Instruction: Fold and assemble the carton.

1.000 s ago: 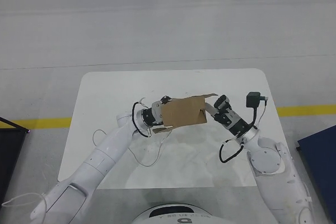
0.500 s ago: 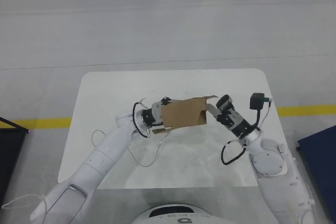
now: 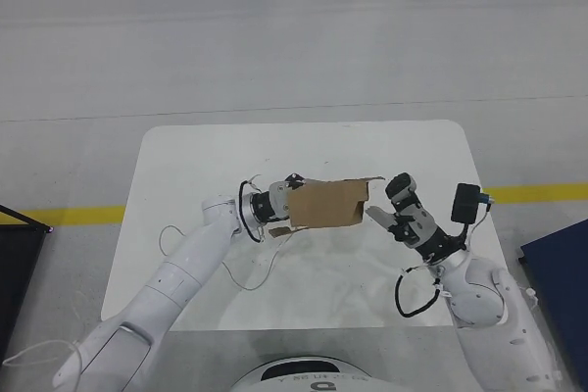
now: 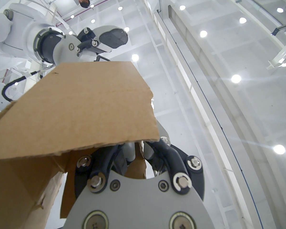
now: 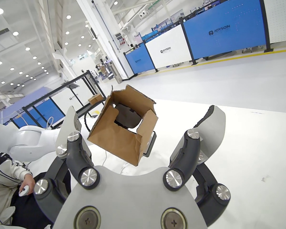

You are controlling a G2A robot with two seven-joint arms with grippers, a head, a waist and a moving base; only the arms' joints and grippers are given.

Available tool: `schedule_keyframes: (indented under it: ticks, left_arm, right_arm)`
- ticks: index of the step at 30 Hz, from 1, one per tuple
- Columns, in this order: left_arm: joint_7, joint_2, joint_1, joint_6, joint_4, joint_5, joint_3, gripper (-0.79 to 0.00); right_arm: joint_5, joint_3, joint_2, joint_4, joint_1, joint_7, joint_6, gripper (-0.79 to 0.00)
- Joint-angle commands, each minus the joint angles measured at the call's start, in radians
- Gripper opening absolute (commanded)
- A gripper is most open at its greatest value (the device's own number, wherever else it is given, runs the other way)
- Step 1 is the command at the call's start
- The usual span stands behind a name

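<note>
Overhead, left pincer [image 3: 286,202] clenched on carton [image 3: 328,203], right pincer [image 3: 388,201] spread nearby, its wrist view revealing carton's open end.

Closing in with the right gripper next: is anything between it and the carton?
Nothing visible. The open right gripper faces the carton's open end across bare air; the left gripper holds its other end.

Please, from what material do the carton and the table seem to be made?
The carton looks like brown corrugated cardboard with a matte finish: its cut edges are rough and fibrous, and a score line runs across one panel. The table has a smooth, even white top, perhaps laminate or painted board; the look leaves this open.
</note>
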Motion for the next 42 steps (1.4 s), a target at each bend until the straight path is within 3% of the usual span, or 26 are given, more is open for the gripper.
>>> schedule_keyframes:
  ticks: [1,8,13,21,25,28,38,40,42]
  left_arm:
    - [-0.001,0.001,0.002,0.0,-0.004,0.01,-0.004,-0.785]
    - [-0.011,0.007,0.013,0.006,-0.012,0.03,-0.021,-0.785]
    - [-0.014,0.01,0.021,0.006,-0.02,0.037,-0.035,-0.785]
    - [-0.011,0.005,0.026,0.014,-0.032,0.04,-0.026,-0.785]
    - [-0.016,0.002,0.022,0.014,-0.026,0.041,-0.023,-0.785]
    - [-0.024,0.002,0.02,-0.001,-0.018,0.037,-0.033,-0.785]
    - [-0.032,0.003,0.021,-0.031,-0.015,0.028,-0.051,-0.785]
    - [-0.001,0.006,0.03,-0.081,-0.042,0.055,-0.063,-0.785]
    - [-0.022,0.012,0.045,-0.104,-0.066,0.07,-0.081,-0.785]
  right_arm:
    - [-0.037,-0.019,-0.002,0.003,0.012,-0.003,0.035,0.0]
    - [-0.128,-0.069,-0.006,0.007,0.031,-0.017,0.107,0.0]
    - [-0.11,-0.081,-0.006,0.014,0.04,-0.018,0.127,0.0]
    - [-0.135,-0.104,-0.003,0.018,0.061,0.047,0.153,0.0]
    - [-0.1,-0.091,-0.002,0.016,0.056,0.032,0.143,0.0]
    - [0.013,-0.059,0.001,0.021,0.044,0.022,0.111,0.0]
    - [0.013,-0.059,0.001,0.021,0.044,0.022,0.111,0.0]
    - [0.124,-0.069,0.0,0.029,0.044,0.022,0.084,0.0]
    - [0.362,-0.069,0.005,0.06,0.051,0.102,0.018,0.0]
